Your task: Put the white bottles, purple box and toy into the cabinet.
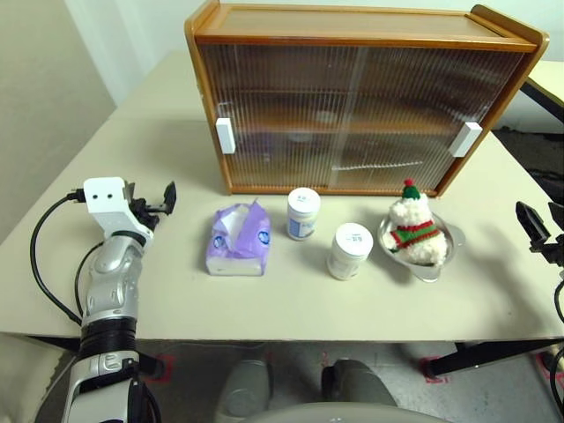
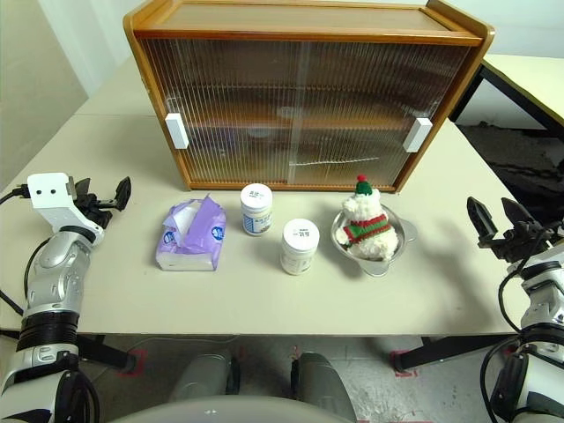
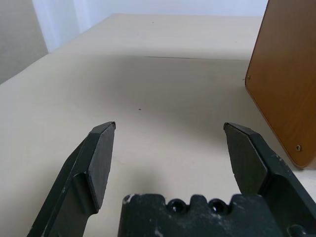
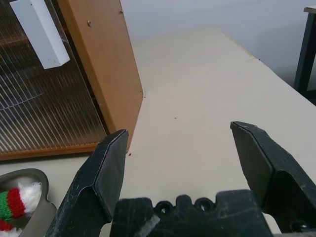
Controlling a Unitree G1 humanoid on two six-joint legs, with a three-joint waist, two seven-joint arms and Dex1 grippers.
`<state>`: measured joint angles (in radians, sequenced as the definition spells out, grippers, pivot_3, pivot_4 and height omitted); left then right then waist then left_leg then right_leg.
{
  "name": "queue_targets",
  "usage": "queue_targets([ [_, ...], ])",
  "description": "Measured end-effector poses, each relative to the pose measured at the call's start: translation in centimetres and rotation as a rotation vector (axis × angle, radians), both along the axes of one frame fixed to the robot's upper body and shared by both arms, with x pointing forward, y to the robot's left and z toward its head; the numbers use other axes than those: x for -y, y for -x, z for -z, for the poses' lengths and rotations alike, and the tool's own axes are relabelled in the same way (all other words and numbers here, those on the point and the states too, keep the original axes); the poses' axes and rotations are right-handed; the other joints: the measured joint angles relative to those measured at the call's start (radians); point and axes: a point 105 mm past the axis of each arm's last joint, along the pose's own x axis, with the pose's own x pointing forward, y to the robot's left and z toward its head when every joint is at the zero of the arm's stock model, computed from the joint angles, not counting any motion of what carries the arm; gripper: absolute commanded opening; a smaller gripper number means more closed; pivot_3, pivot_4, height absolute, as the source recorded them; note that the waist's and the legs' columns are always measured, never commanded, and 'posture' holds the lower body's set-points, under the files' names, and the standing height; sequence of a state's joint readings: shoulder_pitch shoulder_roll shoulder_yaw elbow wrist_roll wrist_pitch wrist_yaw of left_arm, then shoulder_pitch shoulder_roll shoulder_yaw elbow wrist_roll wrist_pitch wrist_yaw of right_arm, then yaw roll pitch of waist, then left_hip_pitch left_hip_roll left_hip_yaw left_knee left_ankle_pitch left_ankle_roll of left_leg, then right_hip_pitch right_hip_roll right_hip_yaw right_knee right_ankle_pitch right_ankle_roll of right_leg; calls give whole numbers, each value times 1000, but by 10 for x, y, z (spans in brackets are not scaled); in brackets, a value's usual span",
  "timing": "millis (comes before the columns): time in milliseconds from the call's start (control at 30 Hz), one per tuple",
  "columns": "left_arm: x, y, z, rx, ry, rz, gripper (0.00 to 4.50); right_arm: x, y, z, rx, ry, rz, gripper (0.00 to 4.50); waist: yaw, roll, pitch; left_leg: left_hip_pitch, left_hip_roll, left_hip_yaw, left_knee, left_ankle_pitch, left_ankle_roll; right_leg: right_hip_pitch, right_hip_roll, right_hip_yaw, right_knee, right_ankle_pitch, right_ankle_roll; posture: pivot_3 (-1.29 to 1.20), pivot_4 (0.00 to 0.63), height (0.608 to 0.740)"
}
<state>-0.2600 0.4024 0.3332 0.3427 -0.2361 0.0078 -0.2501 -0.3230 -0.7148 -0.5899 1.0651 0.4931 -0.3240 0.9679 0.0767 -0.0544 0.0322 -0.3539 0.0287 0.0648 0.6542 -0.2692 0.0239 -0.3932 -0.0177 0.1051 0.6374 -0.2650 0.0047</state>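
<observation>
The brown cabinet stands at the back of the table with both ribbed sliding doors shut. In front of it lie the purple box, two upright white bottles, and the plush toy sitting in a steel bowl. My left gripper is open and empty at the table's left, well left of the purple box. My right gripper is open and empty at the table's right edge, right of the toy. The toy's scarf peeks into the right wrist view.
White handles sit on the cabinet doors, one at the left and one at the right. A second table stands off to the right beyond a gap. Bare tabletop lies in front of the objects.
</observation>
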Motion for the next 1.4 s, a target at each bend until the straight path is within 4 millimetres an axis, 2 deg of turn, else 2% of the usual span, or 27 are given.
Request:
queue_targets([
  [67, -1, 0, -1, 0, -4, 7, 4461, -7, 1, 1, -1, 1, -50, 4500, -1, 0, 0, 0, 0, 0, -1, 0, 0, 0, 0, 1, -1, 0, 0, 160, 0, 740],
  [100, -8, 4, -2, -4, -19, 4, 4461, -23, 4, 1, 0, 14, -154, 4500, -3, -1, -1, 0, 1, -1, -3, 0, 0, 0, 1, 2, -1, 0, 0, 159, 0, 740],
  [200, -25, 11, -30, 49, -69, 32, 4461, -112, 31, 3, 2, 7, -671, 4500, -12, -1, -2, 0, 5, -7, -4, -3, -5, -1, 2, -2, 2, 0, 0, 152, 0, 740],
  [267, -19, 9, -46, 97, -76, 67, 4461, -135, 35, -4, 16, -9, -785, 4500, -12, 7, -2, -1, 2, -4, -4, -5, -8, -2, -2, -6, 3, 1, -2, 144, 0, 740],
  [367, -13, 4, -54, 119, -82, 88, 4461, -143, 29, -21, 67, 11, -815, 4500, -7, 8, -4, 0, 1, -2, -2, -5, -8, -2, -2, -7, 2, 0, 0, 140, 0, 740],
  [467, -6, 3, -51, 106, -87, 135, 4461, -151, 30, -23, 80, 6, -835, 4500, -5, 4, -4, 0, 2, -4, -1, -5, -8, -2, 0, -10, 1, 0, 0, 139, 0, 740],
  [600, 19, 3, -64, 138, -148, 279, 4461, -180, 34, -34, 110, 11, -947, 4500, -5, 4, -4, -2, 2, -4, 2, -5, -8, -6, -1, -10, 4, 1, -3, 134, 0, 740],
  [633, 25, 4, -69, 157, -165, 312, 4305, -187, 35, -39, 124, 18, -977, 4500, -5, 4, -4, -1, 2, -4, 2, -5, -8, -6, -1, -10, 3, 1, -3, 134, 0, 740],
  [700, 29, 6, -75, 176, -185, 341, 3841, -196, 36, -47, 143, 29, -1005, 4500, -6, 4, -4, -1, 2, -4, 2, -5, -8, -6, -1, -10, 3, 1, -3, 141, 0, 740],
  [900, 45, 9, -88, 233, -214, 402, 1459, -215, 35, -62, 188, 17, -1034, 4500, -5, 4, -4, -1, 2, -4, 2, -5, -7, -6, -1, -10, 3, 1, -2, 146, 0, 740],
  [1033, 56, 7, -84, 232, -204, 430, 28, -221, 33, -63, 195, 1, -1033, 4500, -4, 4, -4, -1, 2, -5, 2, -3, -4, -6, 0, -11, 4, 1, -2, 139, 0, 740],
  [1200, 67, -3, -78, 220, -224, 458, 28, -230, 33, -64, 208, -13, -1035, 4500, -4, 4, -4, -1, 2, -4, 3, -2, -3, -6, 0, -10, 4, 1, -2, 138, 0, 740],
  [1400, 85, -22, -87, 247, -209, 467, 28, -233, 33, -62, 202, -23, -1029, 4500, -4, 3, -4, -2, 1, -4, 3, -2, -3, -6, 1, -10, 4, 1, -3, 131, 0, 740],
])
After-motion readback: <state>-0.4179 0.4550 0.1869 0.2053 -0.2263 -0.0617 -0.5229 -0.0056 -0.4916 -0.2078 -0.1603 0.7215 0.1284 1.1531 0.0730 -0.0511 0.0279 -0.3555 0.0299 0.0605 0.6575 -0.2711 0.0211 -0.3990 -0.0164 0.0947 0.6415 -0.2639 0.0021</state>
